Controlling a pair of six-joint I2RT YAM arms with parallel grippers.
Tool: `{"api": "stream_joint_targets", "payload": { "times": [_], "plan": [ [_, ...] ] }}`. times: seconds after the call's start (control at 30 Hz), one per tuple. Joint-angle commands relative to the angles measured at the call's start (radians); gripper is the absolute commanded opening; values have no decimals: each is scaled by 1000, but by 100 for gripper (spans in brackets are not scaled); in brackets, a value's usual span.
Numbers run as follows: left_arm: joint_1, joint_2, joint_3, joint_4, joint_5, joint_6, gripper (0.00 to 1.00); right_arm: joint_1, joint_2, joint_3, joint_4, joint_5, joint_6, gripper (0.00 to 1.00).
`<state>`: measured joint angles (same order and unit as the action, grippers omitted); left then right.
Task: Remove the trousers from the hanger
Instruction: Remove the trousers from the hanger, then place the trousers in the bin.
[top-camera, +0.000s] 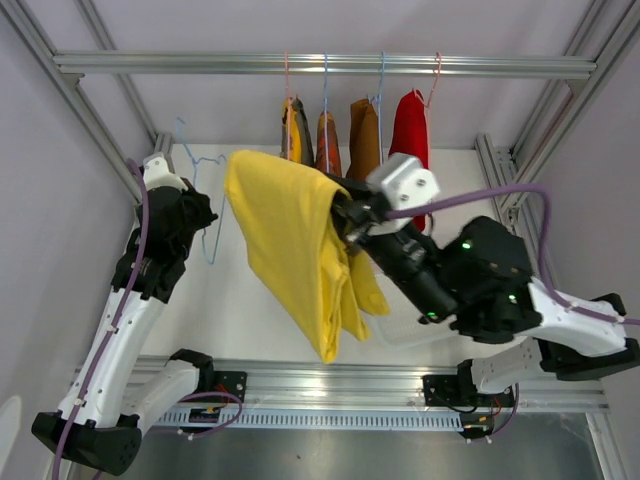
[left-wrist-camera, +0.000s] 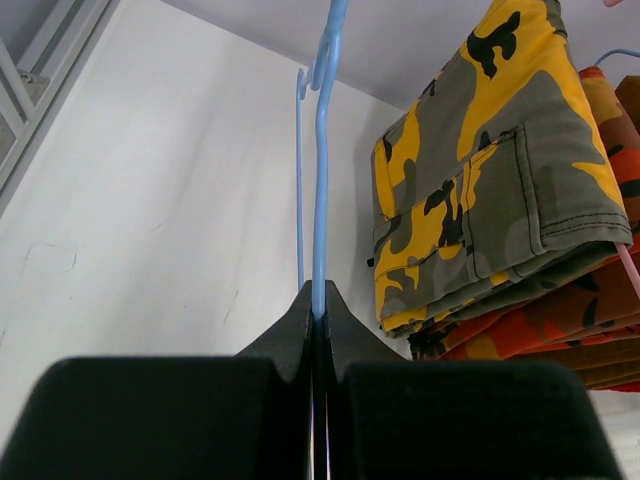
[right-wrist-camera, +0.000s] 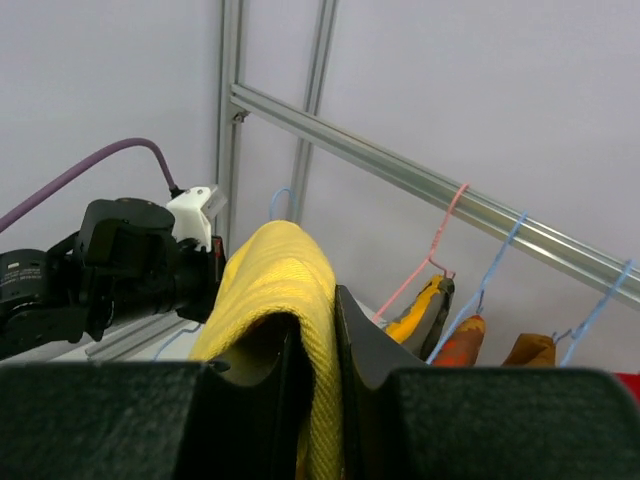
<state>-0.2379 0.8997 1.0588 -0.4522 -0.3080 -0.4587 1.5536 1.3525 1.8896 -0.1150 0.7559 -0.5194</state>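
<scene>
Right gripper (right-wrist-camera: 315, 312): clamped on a fold of the yellow trousers (top-camera: 292, 235). The cloth is seen pinched between both black fingers (right-wrist-camera: 362, 345) in the right wrist view.

Yellow trousers: held up in the air over the white table (top-camera: 240, 320), in front of the rail (top-camera: 320, 65). They are draped over the gripper and hang down to a point toward the near edge.

Left gripper (left-wrist-camera: 316, 308): closed tight on the wire of a blue hanger (left-wrist-camera: 320, 160). The wire is seen rising bare from between the fingertips in the left wrist view.

Blue hanger: held off the rail, at the left of the yellow trousers in the top view (top-camera: 212, 245). Whether wire and cloth touch at the trousers' upper corner cannot be told.

On the rail, left to right, four pairs are hung folded over wire hangers:
- camouflage trousers (top-camera: 293, 128)
- orange-red patterned trousers (top-camera: 328, 145)
- brown trousers (top-camera: 364, 138)
- red trousers (top-camera: 409, 128)

The camouflage pair is partly hidden behind the yellow cloth in the top view. It is seen plainly, with a flapped pocket, in the left wrist view (left-wrist-camera: 480, 190).
</scene>
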Motion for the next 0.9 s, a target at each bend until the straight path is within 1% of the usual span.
{"api": "stream_joint_targets", "payload": {
  "times": [0.0, 0.13, 0.2, 0.27, 0.33, 0.4, 0.5, 0.63, 0.7, 0.73, 0.87],
  "plan": [
    [5, -7, 9, 24, -34, 34, 0, 48, -149, -70, 129, 75, -42, 0],
    [5, -8, 9, 26, -49, 38, 0, 88, -245, -171, 135, 161, -57, 0],
    [5, -10, 12, 24, -52, 41, 0, 102, -266, -202, 158, 213, -103, 0],
    [3, -12, 10, 23, -57, 46, 0, 109, -283, -248, 190, 299, -148, 0],
    [3, -16, 12, 24, -63, 46, 0, 112, -288, -282, 256, 373, -221, 0],
    [3, -19, 12, 23, -66, 49, 0, 114, -300, -329, 293, 405, -255, 0],
    [3, -19, 12, 23, -68, 49, 0, 112, -341, -392, 293, 431, -234, 0],
    [3, -19, 12, 24, -66, 51, 0, 114, -433, -500, 285, 456, -151, 0],
    [3, -18, 12, 24, -65, 49, 0, 112, -490, -540, 255, 476, -111, 0],
    [3, -19, 12, 23, -65, 51, 1, 114, -507, -582, 249, 487, -97, 0],
    [3, -19, 10, 23, -63, 49, 0, 103, -572, -667, 203, 554, -25, 0]
  ]
}}
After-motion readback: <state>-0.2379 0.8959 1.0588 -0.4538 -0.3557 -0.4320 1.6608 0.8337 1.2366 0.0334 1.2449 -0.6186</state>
